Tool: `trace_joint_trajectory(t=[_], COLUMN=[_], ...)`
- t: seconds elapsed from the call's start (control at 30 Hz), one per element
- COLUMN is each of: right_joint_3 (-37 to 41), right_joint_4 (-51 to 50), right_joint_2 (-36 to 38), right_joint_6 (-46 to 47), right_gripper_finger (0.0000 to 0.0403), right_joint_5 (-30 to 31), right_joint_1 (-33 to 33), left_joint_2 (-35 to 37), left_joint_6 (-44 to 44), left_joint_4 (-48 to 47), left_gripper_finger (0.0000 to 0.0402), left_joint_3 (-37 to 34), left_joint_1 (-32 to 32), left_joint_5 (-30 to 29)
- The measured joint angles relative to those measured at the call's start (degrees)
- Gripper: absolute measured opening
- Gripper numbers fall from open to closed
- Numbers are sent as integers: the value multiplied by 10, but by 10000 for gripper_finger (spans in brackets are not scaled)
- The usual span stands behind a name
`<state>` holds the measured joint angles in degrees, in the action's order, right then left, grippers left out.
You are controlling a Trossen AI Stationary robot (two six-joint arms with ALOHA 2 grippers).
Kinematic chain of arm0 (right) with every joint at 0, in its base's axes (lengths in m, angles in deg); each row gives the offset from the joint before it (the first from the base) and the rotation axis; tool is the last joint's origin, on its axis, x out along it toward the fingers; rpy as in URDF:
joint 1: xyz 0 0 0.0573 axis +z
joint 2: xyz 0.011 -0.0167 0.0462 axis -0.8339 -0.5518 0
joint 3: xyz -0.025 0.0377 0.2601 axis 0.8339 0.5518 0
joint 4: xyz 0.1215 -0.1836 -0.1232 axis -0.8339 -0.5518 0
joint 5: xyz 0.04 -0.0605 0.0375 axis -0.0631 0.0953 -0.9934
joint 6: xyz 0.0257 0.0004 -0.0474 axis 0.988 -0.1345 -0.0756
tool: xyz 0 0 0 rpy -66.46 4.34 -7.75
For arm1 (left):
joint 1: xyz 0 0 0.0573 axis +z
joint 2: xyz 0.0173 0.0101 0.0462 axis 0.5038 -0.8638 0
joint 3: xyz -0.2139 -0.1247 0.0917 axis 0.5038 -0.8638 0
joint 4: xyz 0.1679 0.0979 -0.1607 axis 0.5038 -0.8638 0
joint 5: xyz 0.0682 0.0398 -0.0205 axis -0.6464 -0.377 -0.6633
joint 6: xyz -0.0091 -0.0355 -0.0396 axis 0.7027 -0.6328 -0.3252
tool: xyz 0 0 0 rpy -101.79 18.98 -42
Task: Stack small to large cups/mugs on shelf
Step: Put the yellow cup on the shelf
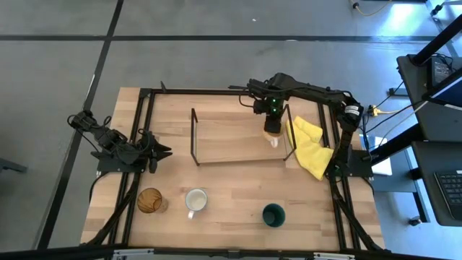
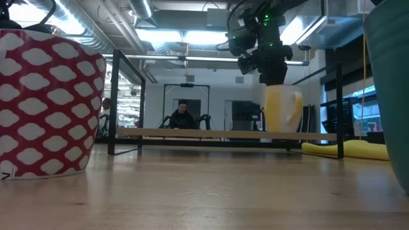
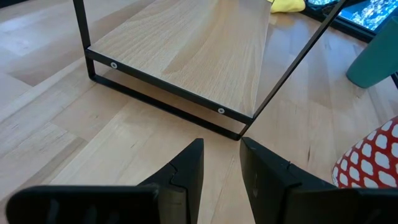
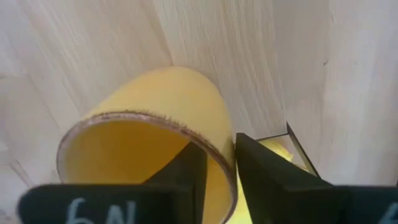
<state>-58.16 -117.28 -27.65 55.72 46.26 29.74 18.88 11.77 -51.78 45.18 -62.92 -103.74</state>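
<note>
High view, looking straight down: a wooden table [image 1: 231, 195] holds a low shelf [image 1: 231, 137] with black wire end frames and a light board. The right gripper [image 1: 272, 119] hangs over the shelf's right end, directly above a yellow mug [image 1: 272, 135] that stands upright on the board. In the right wrist view, one finger [image 4: 186, 171] sits inside the mug's rim and the other outside, straddling the wall; whether they pinch it cannot be told. A yellow cloth [image 1: 312, 146] lies just beside the shelf's right end. The left gripper [image 1: 160, 149] rests at the table's left side, near the shelf's left end, holding nothing, its fingers a small gap apart. Along the front edge, well apart from the shelf, stand an amber glass [image 1: 150, 201], a white mug [image 1: 195, 200] and a green cup [image 1: 273, 214].
</note>
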Motion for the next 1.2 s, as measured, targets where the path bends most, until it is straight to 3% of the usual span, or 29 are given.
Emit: trace_joint_trajectory(t=[0.17,0.37,0.8,1.2], right_joint_3=[0,-1,11,48], right_joint_4=[-4,2,-1,2], right_joint_2=[0,9,29,29], right_joint_6=[2,2,-2,-18], right_gripper_finger=[116,120,79,71], right_joint_5=[0,-4,-2,-2], right_joint_1=[0,0,2,10], left_joint_2=[0,0,0,0], left_joint_6=[0,0,0,0], left_joint_4=[0,0,0,0], left_gripper_finger=[99,98,98,98], left_joint_3=[0,0,0,0], left_joint_1=[0,0,0,0], left_joint_5=[0,0,0,0])
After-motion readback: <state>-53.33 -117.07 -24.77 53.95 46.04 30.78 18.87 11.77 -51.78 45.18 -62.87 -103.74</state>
